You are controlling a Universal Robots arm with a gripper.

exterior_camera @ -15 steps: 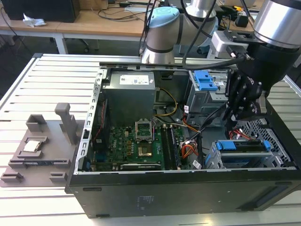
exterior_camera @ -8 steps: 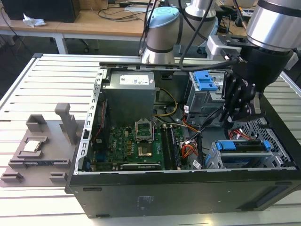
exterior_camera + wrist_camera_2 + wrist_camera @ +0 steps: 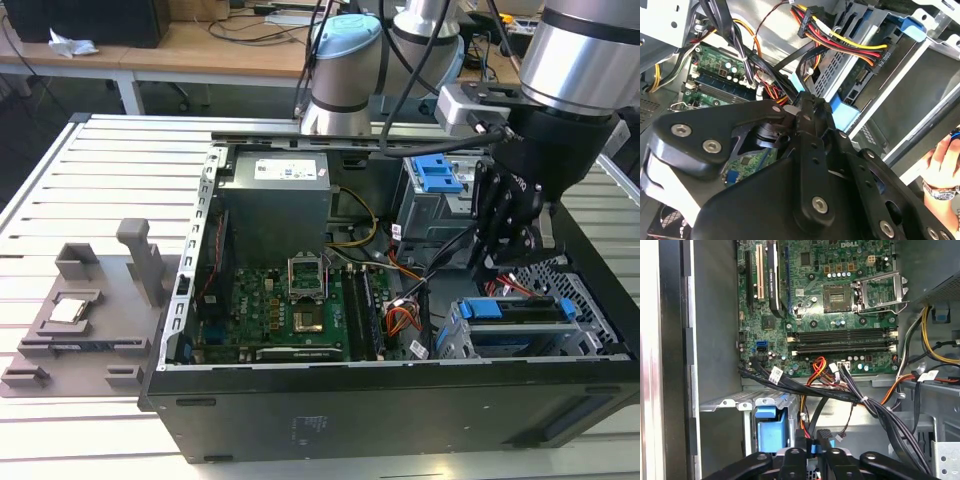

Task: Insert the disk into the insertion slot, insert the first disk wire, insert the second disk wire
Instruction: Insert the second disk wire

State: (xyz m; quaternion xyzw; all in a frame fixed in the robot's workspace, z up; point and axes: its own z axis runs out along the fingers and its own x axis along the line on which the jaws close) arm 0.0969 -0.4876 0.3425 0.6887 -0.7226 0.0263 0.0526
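The claw hangs inside the computer case, fingers pinched narrow on a thin black cable connector, its tips partly hidden. The blue-framed disk sits in the insertion slot near the case's front corner.

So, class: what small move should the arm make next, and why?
Probably ease the end effector closer to the disk. It appears to pinch a black wire connector, and the disk already sits in the insertion slot.
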